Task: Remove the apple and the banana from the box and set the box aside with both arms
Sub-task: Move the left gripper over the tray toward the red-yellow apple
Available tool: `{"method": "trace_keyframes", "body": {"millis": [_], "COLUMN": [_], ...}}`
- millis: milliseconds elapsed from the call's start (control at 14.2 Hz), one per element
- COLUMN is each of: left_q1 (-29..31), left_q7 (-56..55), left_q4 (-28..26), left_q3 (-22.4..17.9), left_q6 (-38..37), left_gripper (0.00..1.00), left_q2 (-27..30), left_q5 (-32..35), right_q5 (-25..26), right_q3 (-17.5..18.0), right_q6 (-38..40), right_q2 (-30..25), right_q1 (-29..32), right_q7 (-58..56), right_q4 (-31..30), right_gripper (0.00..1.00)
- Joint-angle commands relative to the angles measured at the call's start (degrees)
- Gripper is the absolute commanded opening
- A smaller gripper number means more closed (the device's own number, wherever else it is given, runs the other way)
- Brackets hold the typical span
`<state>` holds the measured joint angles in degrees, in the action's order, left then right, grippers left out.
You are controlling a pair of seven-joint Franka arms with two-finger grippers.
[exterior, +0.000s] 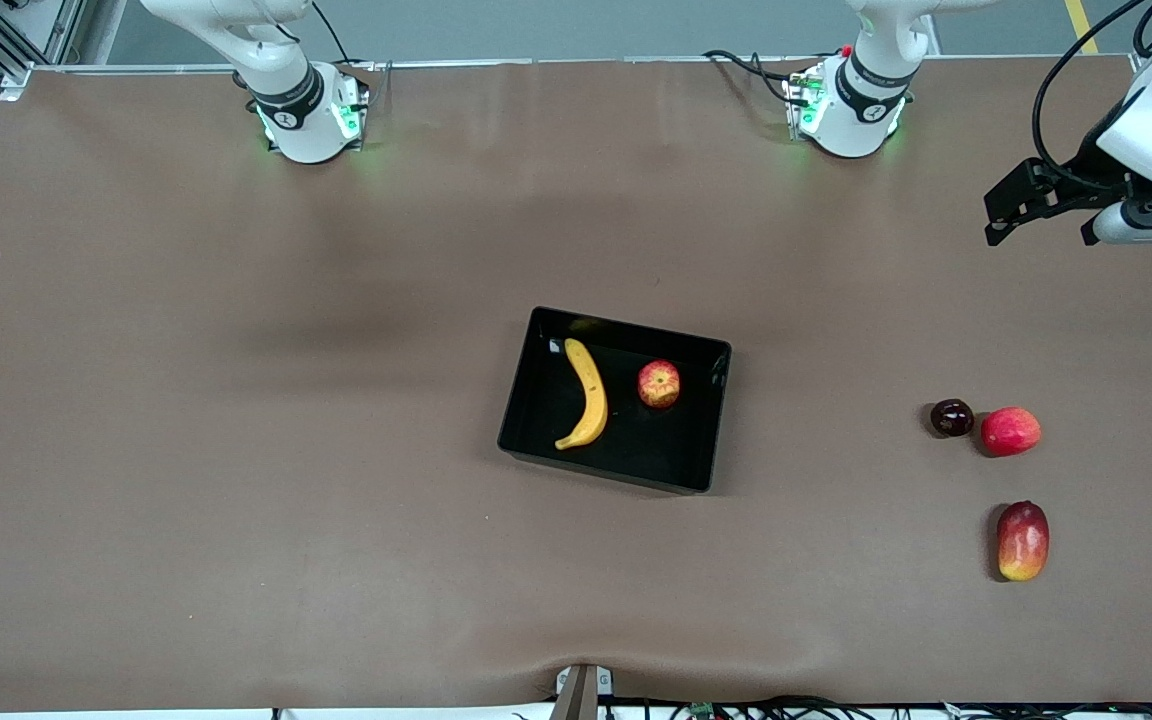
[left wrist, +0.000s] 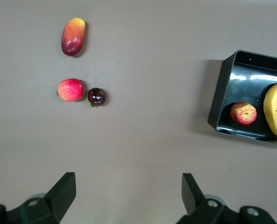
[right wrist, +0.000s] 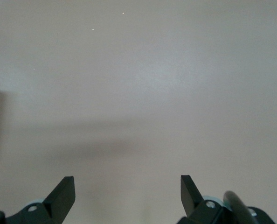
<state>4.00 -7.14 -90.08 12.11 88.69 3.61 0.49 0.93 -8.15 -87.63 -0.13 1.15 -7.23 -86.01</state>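
Both my claws gape wide and empty over bare table, left claw (left wrist: 129, 198) and right claw (right wrist: 128, 196) well clear of the box (exterior: 536, 400); banana (exterior: 585, 396) firm-skinned, probably grab mid-curve, apple (exterior: 658, 384) smooth, likely rolls.

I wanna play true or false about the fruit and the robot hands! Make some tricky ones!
1. The banana is lying in the box. True.
2. The apple sits on the bare table. False: it is in the box beside the banana.
3. The left gripper holds a fruit. False: it is open and holds nothing.
4. The right gripper is open too. True.
5. A dark round fruit sits beside a pinkish-red fruit. True.
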Motion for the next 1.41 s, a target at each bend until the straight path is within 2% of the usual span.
{"method": "trace_keyframes", "body": {"millis": [0, 211, 422, 844, 1055, 1336], "left_q1": [0.31, 0.40, 0.04, -2.32, -4.43, -10.48], "left_q7": [0.11, 0.02, -0.06, -0.33, -1.29, -13.56], "left_q4": [0.52, 2.27, 5.53, 3.69, 0.53, -0.10], "left_q3": [0.11, 0.11, 0.11, 2.12, 3.09, 3.18], "left_q6": [-1.06, -1.06, -1.15, 0.08, 5.78, 13.15], "left_gripper": [1.00, 1.00, 1.00, 1.00, 1.00, 1.00], "left_q2": [0.70, -0.35, -3.95, -9.22, -11.42, -20.02], "left_q5": [-0.84, -0.75, -0.40, -0.31, -0.40, -2.16], "right_q5": [-0.13, -0.13, -0.13, -0.13, -0.13, -0.13], "right_q3": [0.59, 0.59, 0.59, 0.59, 0.59, 0.59], "right_q6": [0.36, 0.36, 0.36, 0.36, 0.36, 0.27], "right_q2": [0.39, 0.39, 0.48, 0.48, 0.48, 0.48], "right_q1": [1.05, 1.05, 1.05, 1.14, 1.14, 1.23], "right_q7": [0.55, 0.55, 0.55, 0.55, 0.55, 0.55], "right_q4": [0.93, 0.93, 0.93, 0.93, 0.93, 0.93], "right_gripper": [1.00, 1.00, 1.00, 1.00, 1.00, 1.00]}}
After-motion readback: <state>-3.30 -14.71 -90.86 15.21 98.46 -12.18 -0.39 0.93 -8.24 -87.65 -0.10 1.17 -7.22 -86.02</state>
